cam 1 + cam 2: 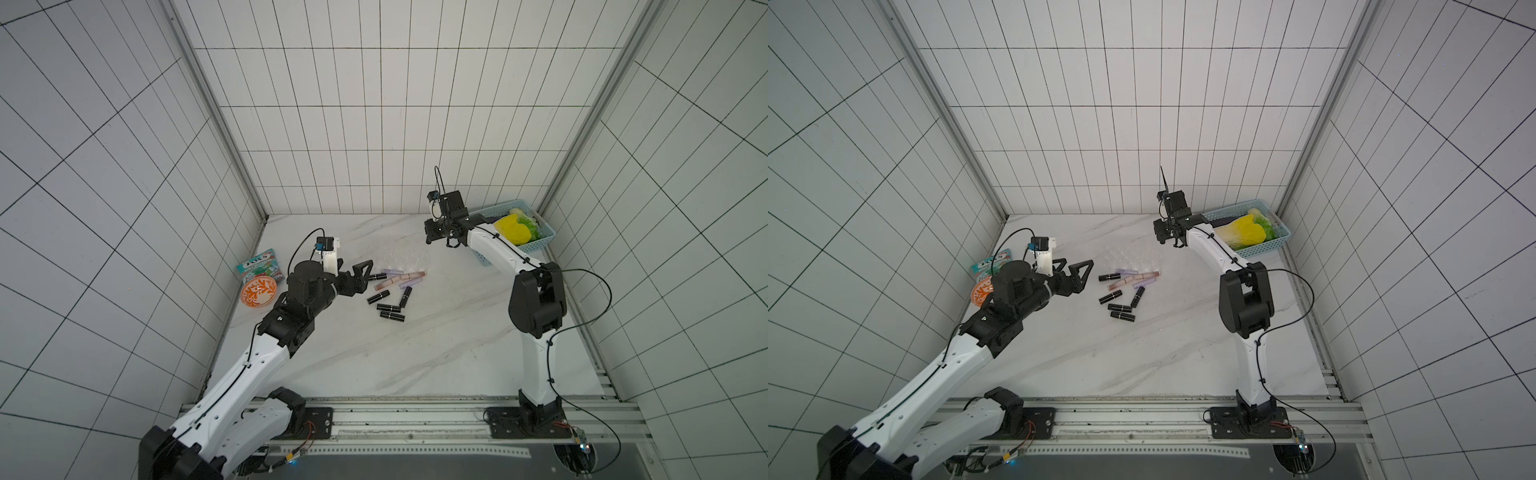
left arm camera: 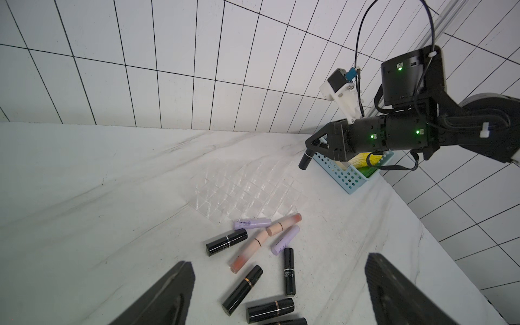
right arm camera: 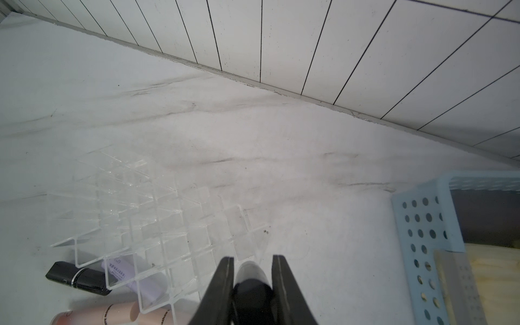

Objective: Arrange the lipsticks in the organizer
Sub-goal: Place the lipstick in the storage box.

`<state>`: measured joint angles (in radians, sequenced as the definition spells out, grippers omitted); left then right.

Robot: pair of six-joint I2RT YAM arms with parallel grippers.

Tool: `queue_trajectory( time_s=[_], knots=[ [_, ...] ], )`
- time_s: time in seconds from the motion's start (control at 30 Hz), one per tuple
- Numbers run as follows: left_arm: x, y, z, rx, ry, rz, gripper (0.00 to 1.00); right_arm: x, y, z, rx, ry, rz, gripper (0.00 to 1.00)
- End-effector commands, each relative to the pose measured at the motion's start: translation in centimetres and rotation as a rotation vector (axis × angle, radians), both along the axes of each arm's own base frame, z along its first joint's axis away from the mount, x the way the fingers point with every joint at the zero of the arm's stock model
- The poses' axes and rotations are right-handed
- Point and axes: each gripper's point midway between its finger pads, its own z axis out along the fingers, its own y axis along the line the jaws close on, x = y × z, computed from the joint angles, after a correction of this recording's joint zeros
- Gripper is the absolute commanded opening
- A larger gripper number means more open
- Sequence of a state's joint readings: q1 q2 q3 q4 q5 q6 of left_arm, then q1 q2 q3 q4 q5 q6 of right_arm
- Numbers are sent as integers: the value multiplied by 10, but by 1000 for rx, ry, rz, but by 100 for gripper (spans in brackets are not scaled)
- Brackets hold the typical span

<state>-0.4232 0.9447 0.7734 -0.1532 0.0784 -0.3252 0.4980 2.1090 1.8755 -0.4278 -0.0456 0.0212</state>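
The right hand (image 2: 309, 147) is clamped on a black lipstick (image 2: 305, 161) over a corner of the clear organizer (image 2: 244, 191), near the tabletop's (image 1: 415, 353) far edge. The left hand (image 1: 356, 264), spread wide and empty, faces the loose lipsticks (image 2: 242, 289) beside the organizer. One black tube (image 2: 289, 277) bears lettering beginning "SHUZ".

On the counter (image 1: 436, 353) the organizer (image 1: 401, 259) sits toward the back, with the loose lipsticks (image 1: 390, 291) just before it. My left pincer (image 1: 353, 269) hangs left of them. My right pincer (image 1: 430, 237), clamping one lipstick (image 2: 306, 159), hangs between the organizer and the basket (image 1: 536, 246) at back right.
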Motion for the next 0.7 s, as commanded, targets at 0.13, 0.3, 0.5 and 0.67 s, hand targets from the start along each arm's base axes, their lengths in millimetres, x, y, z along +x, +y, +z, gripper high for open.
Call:
queue_trajectory(
  time_s=[0.13,0.3,0.5,0.67],
  knots=[
    [0,4,5,-9,-23,15,93,7,21,0,45,-10,30,19],
    [0,4,5,-9,-26,15,93,6,24,-8,47,6,39,19],
    [0,4,6,-13,-29,14,92,-7,34,-9,34,5,66,19],
    [0,3,6,-14,-28,11,92,-15,39,-12,10,2,80,19]
  ],
)
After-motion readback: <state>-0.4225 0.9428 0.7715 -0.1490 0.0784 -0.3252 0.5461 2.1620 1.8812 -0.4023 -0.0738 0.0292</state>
